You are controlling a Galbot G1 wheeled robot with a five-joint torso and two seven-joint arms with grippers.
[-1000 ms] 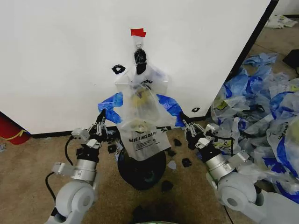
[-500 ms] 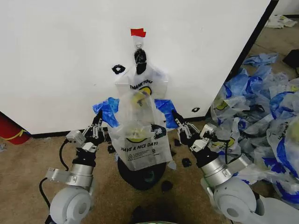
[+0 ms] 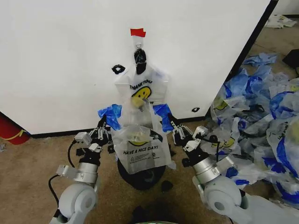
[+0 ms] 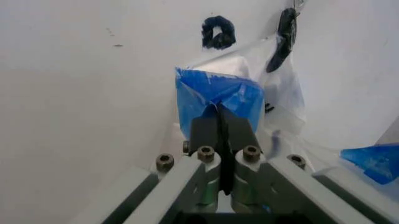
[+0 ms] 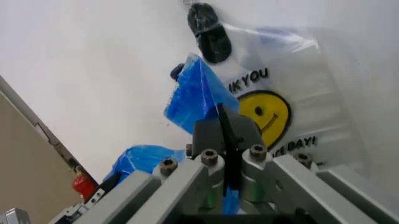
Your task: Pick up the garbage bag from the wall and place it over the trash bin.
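Fingers of the left gripper (image 3: 103,132) and right gripper (image 3: 172,127) are pressed together on the blue handles of the garbage bag (image 3: 140,147). At frame center the bag is held with its long axis vertical, mouth upward, print upright, just above the trash bin (image 3: 145,176), before the wall (image 3: 65,60).

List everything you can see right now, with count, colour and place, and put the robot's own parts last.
garbage bag: one, translucent white with yellow smiley and blue handles, held over the bin.
second bag: one, same print, hanging on the wall.
wall: one, white panel, behind.
red tape: one piece, above the hook.
trash bin: one, black, on the floor under the bag.
black scraps: several, floor by the bin.
bag pile: many, blue and white, at right.
red object: one, left edge.
left gripper: shut on a blue handle.
right gripper: shut on the other handle.
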